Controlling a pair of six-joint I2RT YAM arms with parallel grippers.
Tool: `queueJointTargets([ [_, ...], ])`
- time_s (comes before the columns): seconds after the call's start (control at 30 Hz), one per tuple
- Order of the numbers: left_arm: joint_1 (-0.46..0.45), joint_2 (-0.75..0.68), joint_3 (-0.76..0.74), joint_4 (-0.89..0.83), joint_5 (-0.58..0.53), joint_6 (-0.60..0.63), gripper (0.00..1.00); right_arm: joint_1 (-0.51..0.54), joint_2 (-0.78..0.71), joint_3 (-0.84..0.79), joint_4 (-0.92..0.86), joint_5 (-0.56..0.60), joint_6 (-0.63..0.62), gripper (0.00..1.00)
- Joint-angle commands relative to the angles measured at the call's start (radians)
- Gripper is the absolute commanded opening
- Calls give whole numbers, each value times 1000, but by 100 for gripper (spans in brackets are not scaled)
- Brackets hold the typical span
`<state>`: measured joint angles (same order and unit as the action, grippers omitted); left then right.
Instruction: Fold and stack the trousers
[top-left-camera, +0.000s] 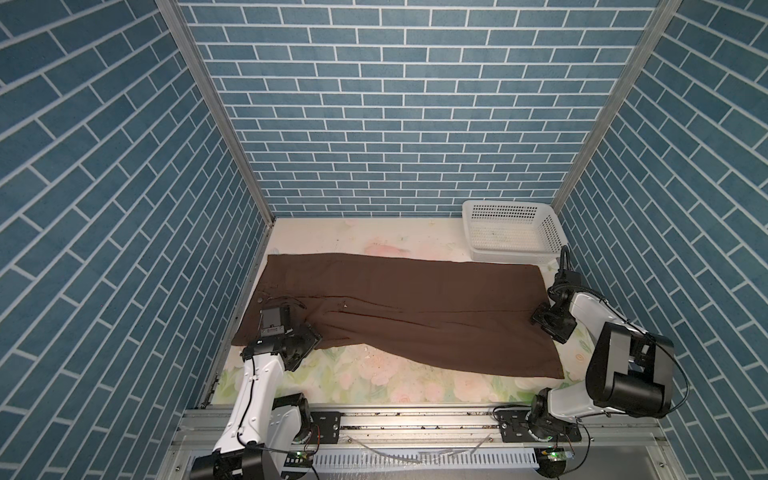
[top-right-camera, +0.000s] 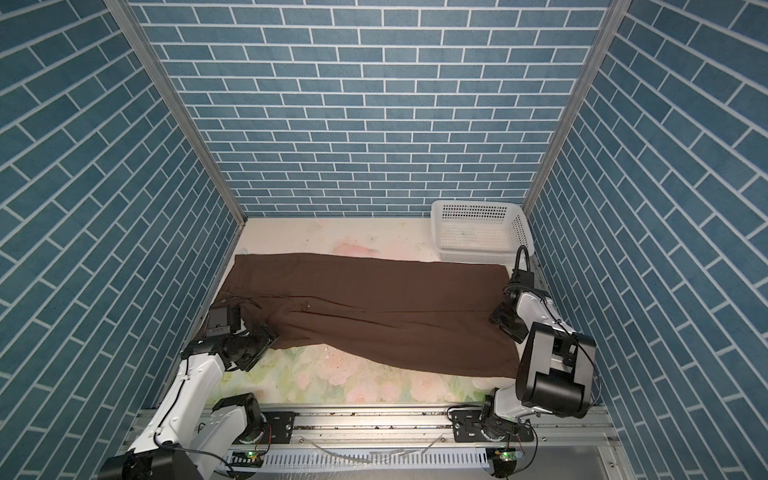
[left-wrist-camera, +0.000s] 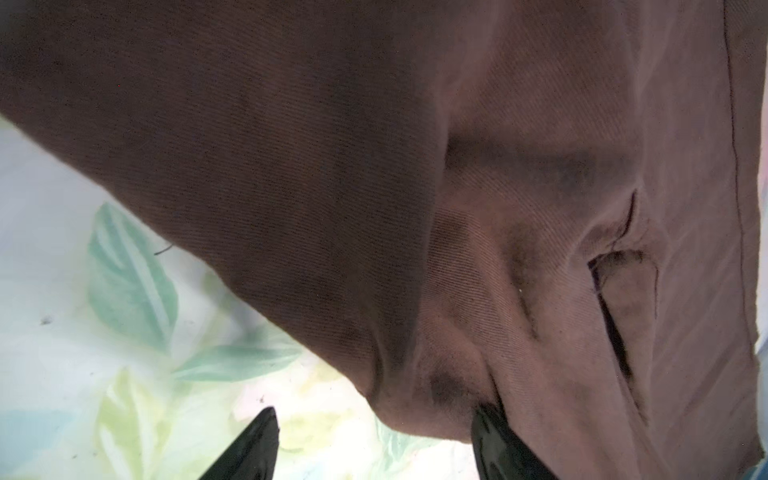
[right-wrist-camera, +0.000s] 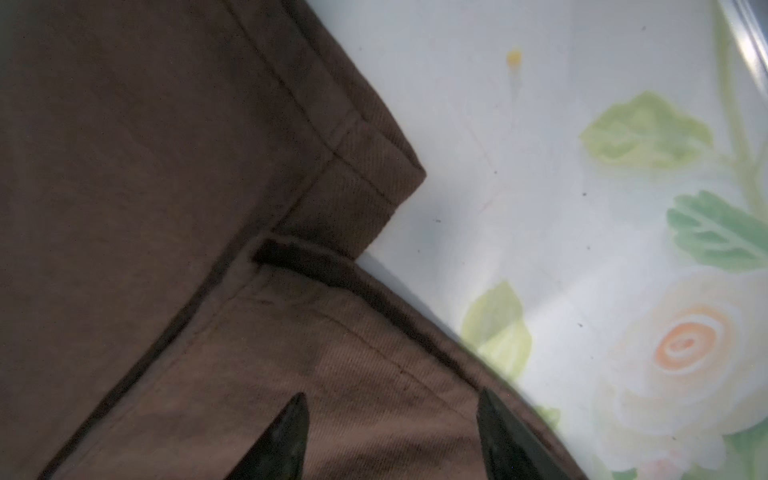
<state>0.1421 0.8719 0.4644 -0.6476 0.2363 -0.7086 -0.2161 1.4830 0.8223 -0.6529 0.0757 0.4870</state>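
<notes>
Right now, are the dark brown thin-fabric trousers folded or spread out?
Spread out: the dark brown trousers lie flat lengthwise on the floral table, both legs visible side by side.

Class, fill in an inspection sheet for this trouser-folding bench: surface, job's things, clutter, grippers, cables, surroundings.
Surface: floral tablecloth, lying flat, a few small specks on it.
Job's things: dark brown trousers laid out full length across the table, waist on the left, hems on the right, not yet folded.
Clutter: white perforated basket in the far right corner.
Grippers: left gripper open at the trousers' near edge by the waist; right gripper open over a leg hem.
Cables: black cable running along the left arm; cable loop above the right wrist.
Surroundings: blue brick-pattern walls; aluminium rail along the front.
</notes>
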Motion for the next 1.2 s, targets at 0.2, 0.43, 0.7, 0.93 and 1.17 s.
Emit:
queueJointTargets([
  [0.2,-67,33,4,17,-66,16,72,6,91,40,-67,97,-13,60],
  [0.43,-70,59,-7,53,-13,11,69,-5,109,20,-64,75,55,0],
  [0.7,-99,53,-3,37,-6,9,51,-161,-16,23,-97,107,64,0],
  [0.93,-111,50,-24,22,-11,-12,67,-239,-83,30,-110,112,43,0],
  [1.17,-121,69,-32,-25,-23,6,61,-239,-51,-11,-49,55,51,0],
])
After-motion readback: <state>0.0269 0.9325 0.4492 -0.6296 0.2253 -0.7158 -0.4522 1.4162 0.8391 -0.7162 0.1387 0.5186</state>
